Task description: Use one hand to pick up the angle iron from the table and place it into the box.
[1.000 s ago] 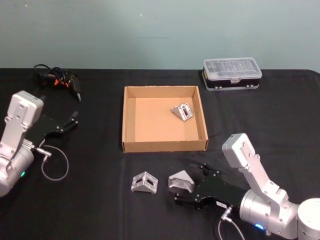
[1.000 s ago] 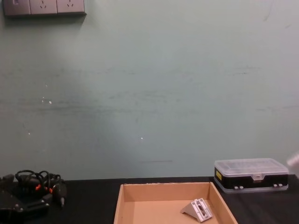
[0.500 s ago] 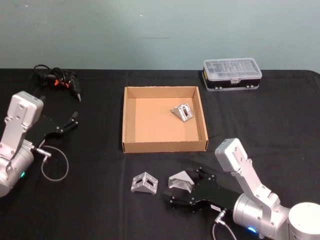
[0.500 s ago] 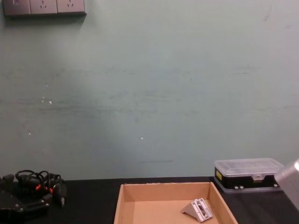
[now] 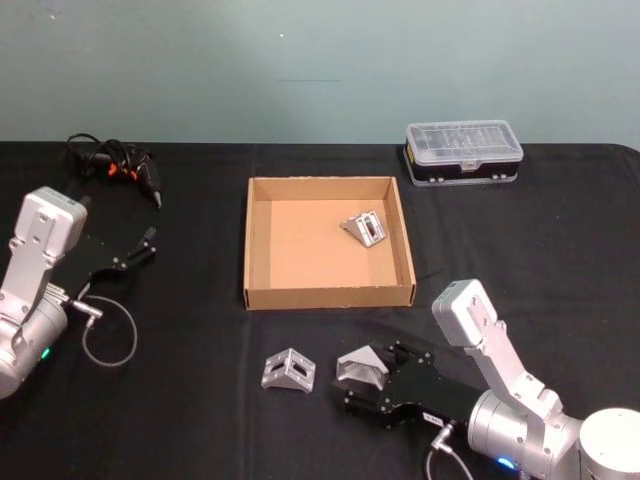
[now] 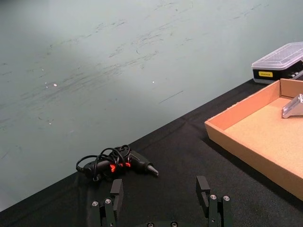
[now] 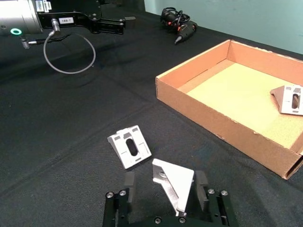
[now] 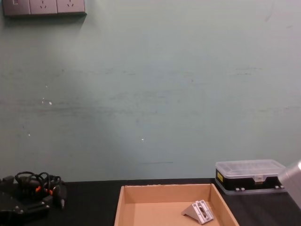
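A silver angle iron (image 5: 362, 367) lies on the black table (image 5: 190, 300) in front of the tan box (image 5: 300, 240). My right gripper (image 5: 372, 378) is open and low over it, one finger on each side. In the right wrist view this angle iron (image 7: 174, 182) sits between the open gripper's (image 7: 165, 185) fingers, nearer one of them. A second angle iron (image 5: 289, 369) lies just to its left, also visible from the right wrist (image 7: 129, 145). A third angle iron (image 5: 364, 227) rests inside the box. My left gripper (image 5: 135, 248) is parked open at the table's left.
A plastic case with a clear lid (image 5: 463, 149) stands behind the box at the right. A black device with looped cables (image 5: 115, 165) lies at the back left. A grey cable loop (image 5: 108, 335) hangs from the left arm.
My right gripper has moved only slightly, and its fingers still straddle the nearer angle iron. The left arm has barely moved.
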`<action>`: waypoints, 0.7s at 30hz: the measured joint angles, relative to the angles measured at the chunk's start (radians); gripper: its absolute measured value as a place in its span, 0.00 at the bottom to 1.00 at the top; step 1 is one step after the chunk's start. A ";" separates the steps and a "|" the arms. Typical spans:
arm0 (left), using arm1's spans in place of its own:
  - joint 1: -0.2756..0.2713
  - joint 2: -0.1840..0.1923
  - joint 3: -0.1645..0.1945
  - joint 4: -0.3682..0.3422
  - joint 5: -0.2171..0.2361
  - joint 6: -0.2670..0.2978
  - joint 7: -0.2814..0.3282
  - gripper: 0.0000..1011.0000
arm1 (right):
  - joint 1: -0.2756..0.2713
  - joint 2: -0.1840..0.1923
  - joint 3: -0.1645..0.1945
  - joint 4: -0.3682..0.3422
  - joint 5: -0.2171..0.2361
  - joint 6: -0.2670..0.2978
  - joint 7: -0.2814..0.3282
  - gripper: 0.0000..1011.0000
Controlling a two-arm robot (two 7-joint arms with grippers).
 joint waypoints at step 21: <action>0.000 0.000 0.000 0.000 0.000 0.000 0.000 1.00 | -0.001 0.001 0.001 -0.002 0.002 0.001 0.003 0.25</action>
